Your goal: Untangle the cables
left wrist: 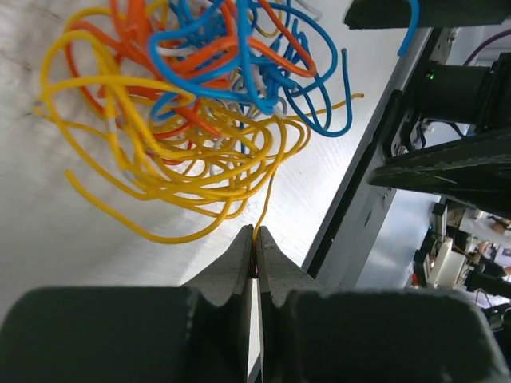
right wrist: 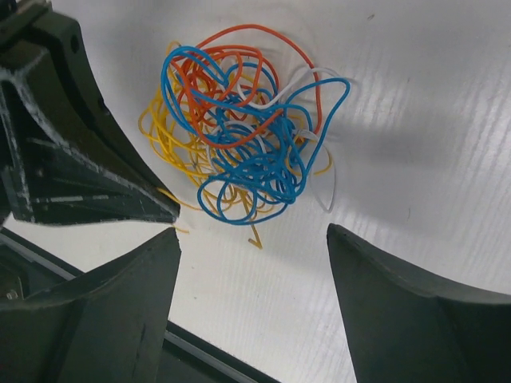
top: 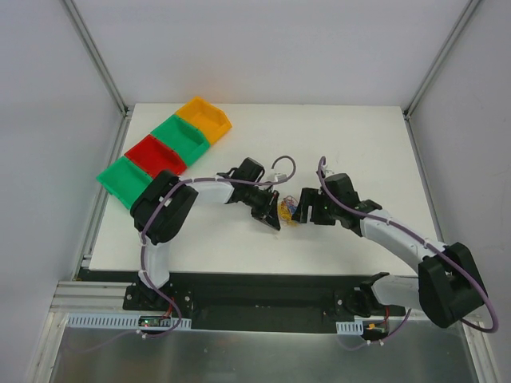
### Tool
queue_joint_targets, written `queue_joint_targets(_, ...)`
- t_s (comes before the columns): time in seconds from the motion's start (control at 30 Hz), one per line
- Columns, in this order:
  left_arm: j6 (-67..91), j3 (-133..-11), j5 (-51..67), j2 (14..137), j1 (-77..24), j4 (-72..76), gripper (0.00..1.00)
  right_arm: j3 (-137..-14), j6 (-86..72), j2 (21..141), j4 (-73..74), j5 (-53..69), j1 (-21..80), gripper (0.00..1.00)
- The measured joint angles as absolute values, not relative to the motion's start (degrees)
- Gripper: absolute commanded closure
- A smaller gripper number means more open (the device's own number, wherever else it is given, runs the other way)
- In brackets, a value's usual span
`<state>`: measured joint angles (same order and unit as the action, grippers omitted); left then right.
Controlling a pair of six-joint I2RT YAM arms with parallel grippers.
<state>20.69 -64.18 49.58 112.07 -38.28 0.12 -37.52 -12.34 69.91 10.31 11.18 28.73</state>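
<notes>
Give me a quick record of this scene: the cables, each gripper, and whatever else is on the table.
cables: one tangled clump of yellow, orange, blue and white wires on the table
left gripper: shut on a yellow wire at the clump's edge
right gripper: open, facing the clump, holding nothing
bins: four in a row, far left of the table, green, red, green, orange

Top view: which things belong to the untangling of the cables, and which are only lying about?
For the job:
cables, one tangled clump
left gripper, shut on a yellow cable
right gripper, open, facing the clump

Lying about:
near green bin, red bin, far green bin, orange bin, in a row at the table's far left
</notes>
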Motion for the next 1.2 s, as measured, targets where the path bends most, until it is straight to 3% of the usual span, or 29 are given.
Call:
queue_joint_targets(0.2, 20.4, -63.7, 47.2, 109.4, -41.4, -1.6, 1.00, -36.8, -18.0, 75.6, 3.7, 13.6, 28.7, 0.30)
queue_joint_targets(0.3, 20.6, -61.1, 46.7, 103.4, -42.1, -2.2, 1.00, -36.8, -20.1, 79.4, 0.2, 15.0, 29.0, 0.43)
queue_joint_targets(0.4, 21.6, -58.5, 45.6, 96.0, -41.9, -2.5, 1.00, -36.8, -21.5, 82.2, -2.6, 15.5, 29.8, 0.64)
queue_joint_targets(0.53, 23.2, -57.3, 44.1, 85.3, -41.9, -2.7, 1.00, -36.7, -22.7, 82.9, -4.6, 13.6, 30.4, 0.71)
queue_joint_targets(0.77, 22.3, -60.1, 34.8, 67.6, -41.9, -6.0, 1.00, -36.7, -21.9, 82.9, -4.7, 9.1, 29.6, 0.97)
queue_joint_targets(1.2, 7.8, -91.2, 8.4, 62.7, -41.9, -17.3, 1.00, -33.0, -21.9, 74.9, 4.2, -10.1, 22.1, 0.99)
